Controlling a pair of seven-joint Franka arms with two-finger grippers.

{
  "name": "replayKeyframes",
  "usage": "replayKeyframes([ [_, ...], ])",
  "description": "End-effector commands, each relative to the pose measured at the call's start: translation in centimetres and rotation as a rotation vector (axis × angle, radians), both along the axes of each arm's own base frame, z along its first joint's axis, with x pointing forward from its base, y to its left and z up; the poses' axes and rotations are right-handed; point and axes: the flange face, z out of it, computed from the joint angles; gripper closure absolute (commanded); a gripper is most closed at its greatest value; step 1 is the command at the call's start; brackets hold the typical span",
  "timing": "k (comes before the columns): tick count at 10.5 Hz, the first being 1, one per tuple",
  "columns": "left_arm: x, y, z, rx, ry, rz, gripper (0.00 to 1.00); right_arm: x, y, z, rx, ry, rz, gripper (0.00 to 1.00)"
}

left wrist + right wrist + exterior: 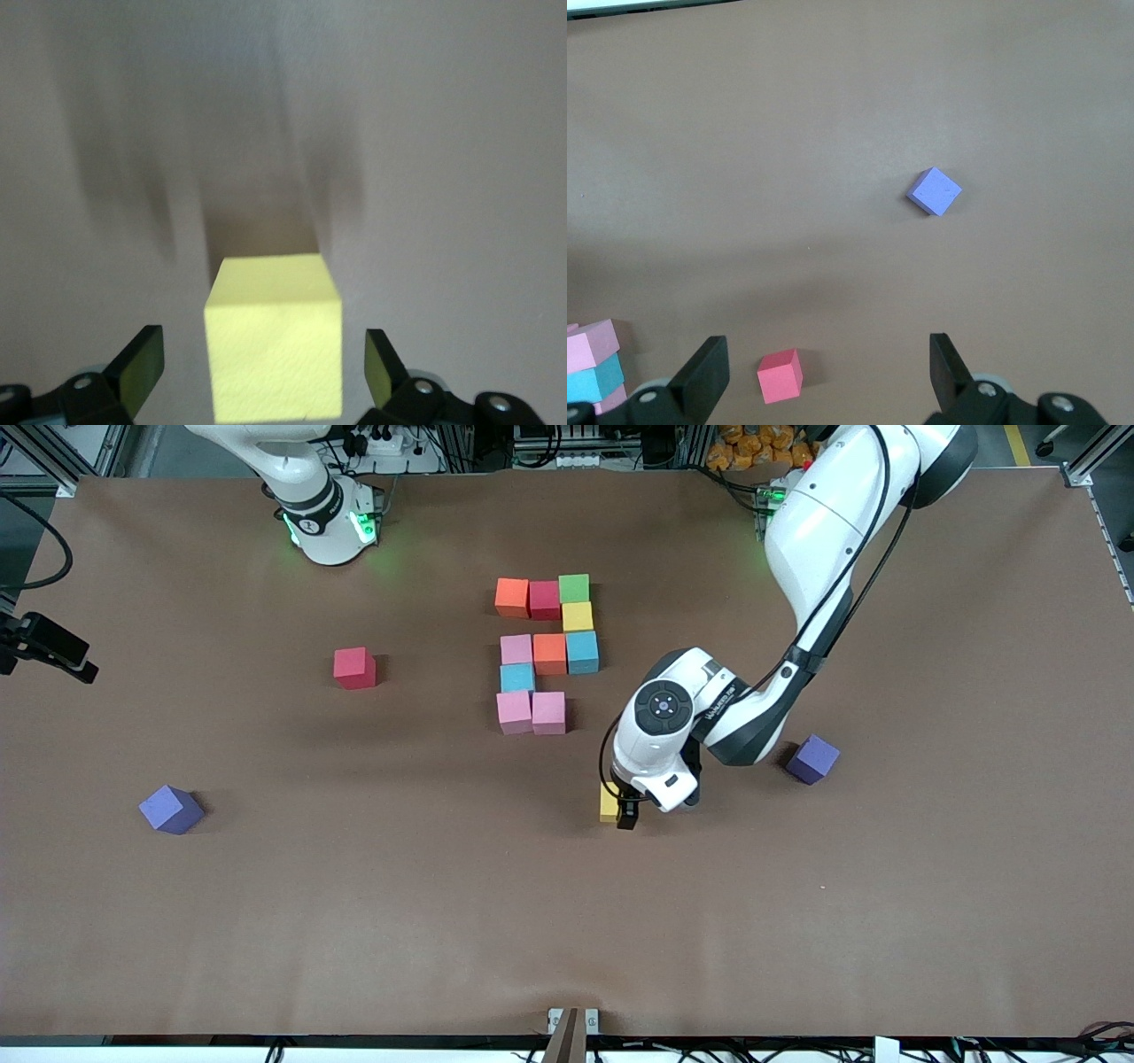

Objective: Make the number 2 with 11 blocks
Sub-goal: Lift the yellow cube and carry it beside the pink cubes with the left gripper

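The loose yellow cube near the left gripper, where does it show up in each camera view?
Front view: small matte yellow cube on the brown table, partly hidden under the left gripper.
Left wrist view: same cube, low centre, between the open fingers.
Right wrist view: not in it.
Shared landmark: left gripper.

Right gripper (824,372) fingers spread wide, nothing between them, above bare table (833,115). Red cube (780,375) lies alone; purple cube (934,191) well apart from it. Stacked-looking pink and light blue cubes (594,367) partly visible.
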Motion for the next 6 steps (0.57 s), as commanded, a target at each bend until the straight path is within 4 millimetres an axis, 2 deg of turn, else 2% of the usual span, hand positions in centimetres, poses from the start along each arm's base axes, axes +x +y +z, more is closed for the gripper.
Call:
replayKeyframes([
  [1,0.5,0.3,0.3,0.017,-0.023,0.008,0.00,-0.1,-0.2,0.4,0.009,0.002,0.006,0.00],
  [4,0.5,0.3,-0.5,0.016,-0.029,0.003,0.00,-0.1,-0.2,0.4,0.009,0.002,0.002,0.00],
  [6,0.1,0.1,-1.8,0.032,-0.026,-0.014,0.00,-0.1,-0.2,0.4,0.010,0.002,0.001,0.00],
])
